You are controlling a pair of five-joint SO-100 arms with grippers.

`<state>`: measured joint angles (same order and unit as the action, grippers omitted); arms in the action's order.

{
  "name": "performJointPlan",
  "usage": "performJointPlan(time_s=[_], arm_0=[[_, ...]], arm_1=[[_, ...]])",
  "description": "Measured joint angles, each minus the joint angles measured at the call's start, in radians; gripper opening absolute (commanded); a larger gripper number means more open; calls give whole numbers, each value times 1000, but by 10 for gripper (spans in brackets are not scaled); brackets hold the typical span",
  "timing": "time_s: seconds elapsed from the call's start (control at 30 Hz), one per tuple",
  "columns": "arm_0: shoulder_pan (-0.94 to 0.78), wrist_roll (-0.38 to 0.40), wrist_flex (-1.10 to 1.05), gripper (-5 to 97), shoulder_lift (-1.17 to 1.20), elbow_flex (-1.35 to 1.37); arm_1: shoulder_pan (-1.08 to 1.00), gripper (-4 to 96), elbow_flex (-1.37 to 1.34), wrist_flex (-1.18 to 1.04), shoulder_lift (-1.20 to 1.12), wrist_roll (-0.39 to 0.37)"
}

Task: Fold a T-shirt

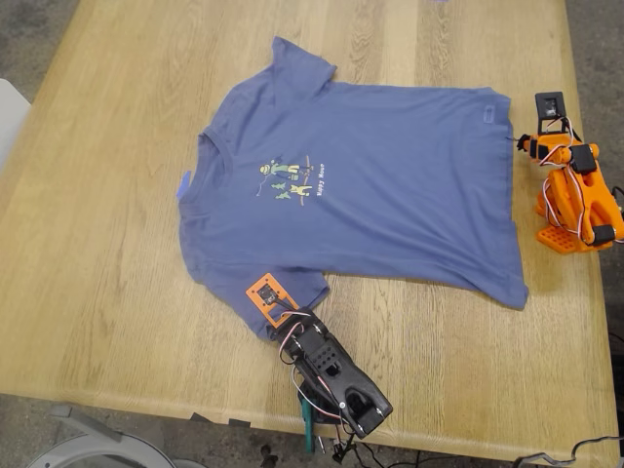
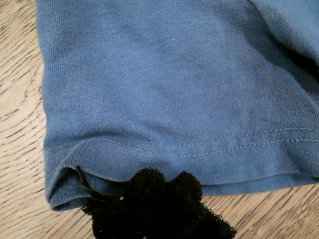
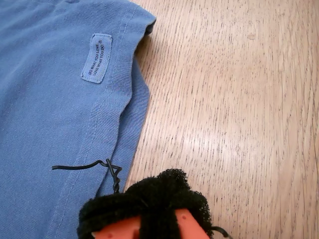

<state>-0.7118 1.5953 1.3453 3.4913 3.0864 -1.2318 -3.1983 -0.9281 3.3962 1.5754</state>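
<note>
T-shirt: lying spread flat and face up on the wooden table, collar toward the exterior view's left, hem toward the exterior view's right; nothing is folded yet.
Print: showing on the chest, small green-and-yellow figures with a line of text beside them.
Sleeves: one is pointing to the table's far edge, the other is pointing to the near edge, under my first gripper.
My first gripper: resting on the near sleeve, on the black arm reaching in from the table's near edge. In the first wrist view its black mesh-covered tip is sitting right at the stitched sleeve hem, and the hem's corner is lifting slightly off the wood. Opening: I cannot tell whether it is pinching the cloth; the jaws are out of sight.
My second gripper: sitting on the orange arm at the exterior view's right, just past the shirt's hem corner. In the second wrist view its mesh-wrapped tip is hovering over bare wood beside the hem edge, next to a loose black thread. Opening: cannot tell.
Hem label: small sewn patch with printed text, near the hem corner.
Blue scrap: peeking out beside the collar.
</note>
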Motion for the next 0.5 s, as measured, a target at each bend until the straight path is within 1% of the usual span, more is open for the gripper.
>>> performJointPlan(time_s=[0.03, 0.1, 0.17, 0.27, 0.5], arm_0=[[2, 0, -9, 0, 0, 0], [83, 0, -170, 0, 0, 2], [100, 0, -287, 0, 0, 2], [98, 0, -342, 0, 0, 2], [94, 0, -356, 1, 0, 2]], arm_1=[[20, 0, 0, 21, 0, 6], [160, 0, -2, 233, 0, 15], [187, 0, -2, 311, 5, 20], [193, 0, -2, 342, 2, 15], [229, 0, -2, 339, 2, 15]])
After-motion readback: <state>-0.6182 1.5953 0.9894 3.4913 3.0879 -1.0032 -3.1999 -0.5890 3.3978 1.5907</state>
